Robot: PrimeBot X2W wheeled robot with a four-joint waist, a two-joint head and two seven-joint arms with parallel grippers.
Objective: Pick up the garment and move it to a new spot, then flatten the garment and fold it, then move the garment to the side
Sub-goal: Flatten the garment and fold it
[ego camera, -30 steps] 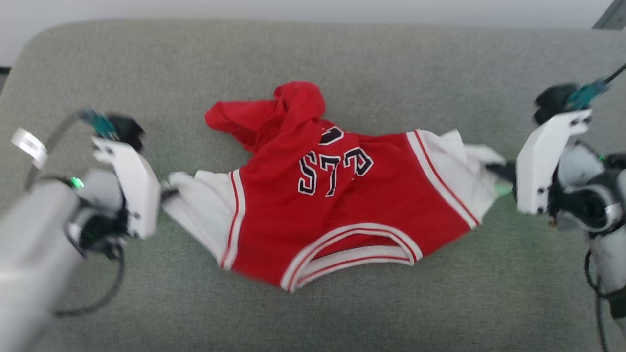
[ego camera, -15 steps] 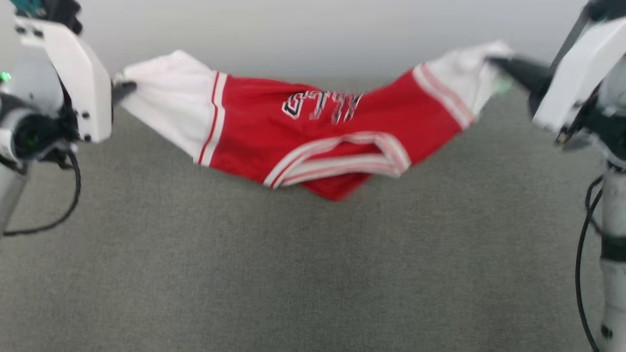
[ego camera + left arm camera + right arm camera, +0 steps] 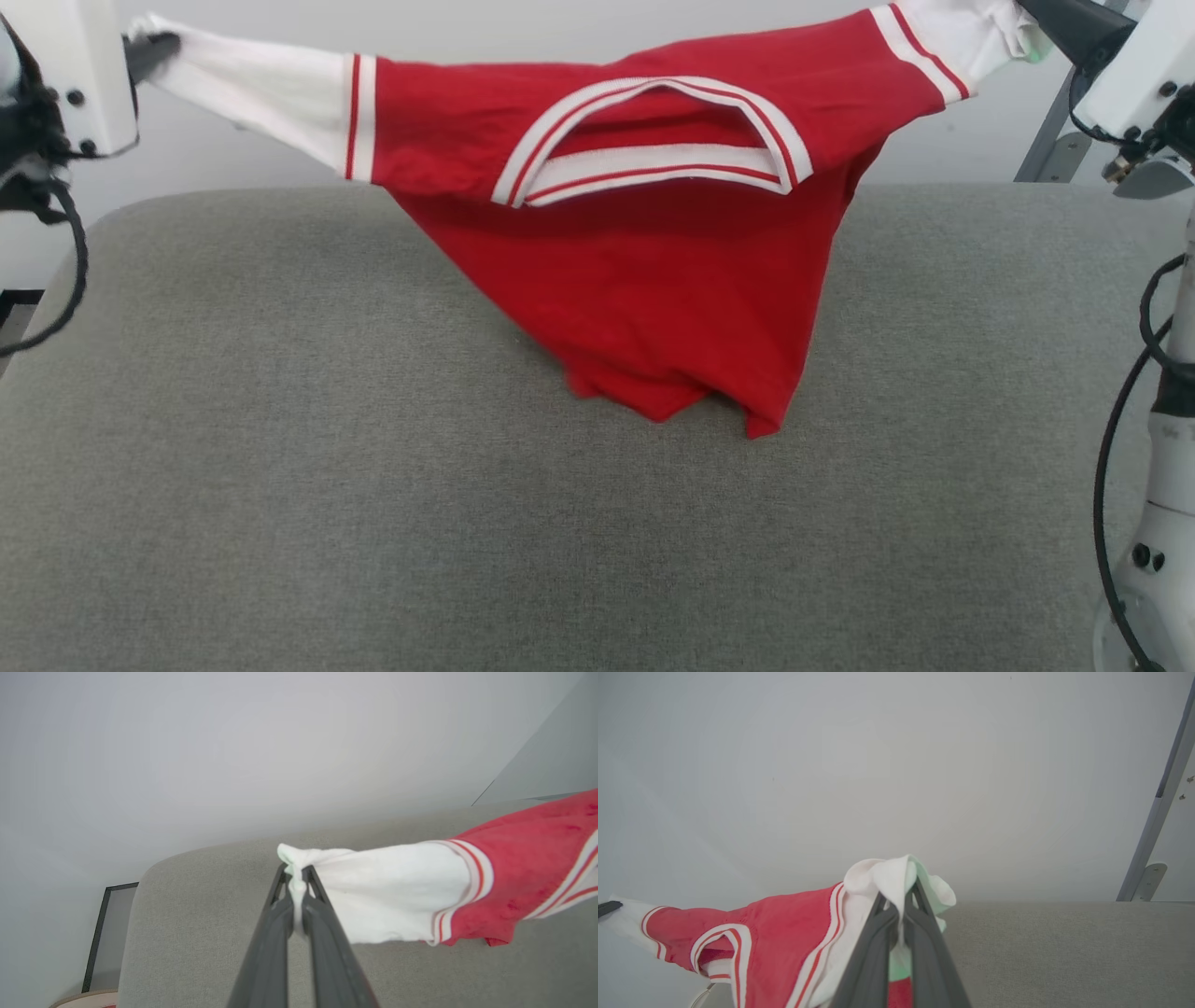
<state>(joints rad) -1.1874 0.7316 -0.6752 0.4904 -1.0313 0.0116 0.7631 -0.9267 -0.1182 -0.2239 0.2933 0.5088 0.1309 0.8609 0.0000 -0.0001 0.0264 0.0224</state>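
A second ago the garment (image 3: 644,280), a red jersey-style shirt with white short sleeves and red-white striped trim, was seen lying crumpled on the grey upholstered cushion (image 3: 280,485) with its black lettering upward. Now it is held high above that cushion, stretched between the two grippers, and the lettering is no longer seen. The head camera has also been raised, so that the white wall (image 3: 467,28) is brought into view.

In the head view the end of one white sleeve is pinched by the dark fingers of the left gripper (image 3: 149,51), and the end of the other sleeve by the right gripper (image 3: 1046,19).

In the left wrist view the left gripper (image 3: 295,877) is shown with its fingers pressed together on a bunched tip of white sleeve of the garment (image 3: 397,896); a dark-framed panel (image 3: 100,938) is seen beyond the cushion's corner. In the right wrist view the right gripper (image 3: 900,900) is clamped in the same way on the other sleeve, the garment (image 3: 784,933) is seen trailing away toward the left gripper (image 3: 607,907), and a grey metal post (image 3: 1164,798) is shown against the wall.

The long axis is laid from sleeve to sleeve, nearly level, across the head view. The striped collar is turned toward the robot, and the red body is hung downward, narrowing to the hem near the cushion; whether the hem touches it cannot be told.
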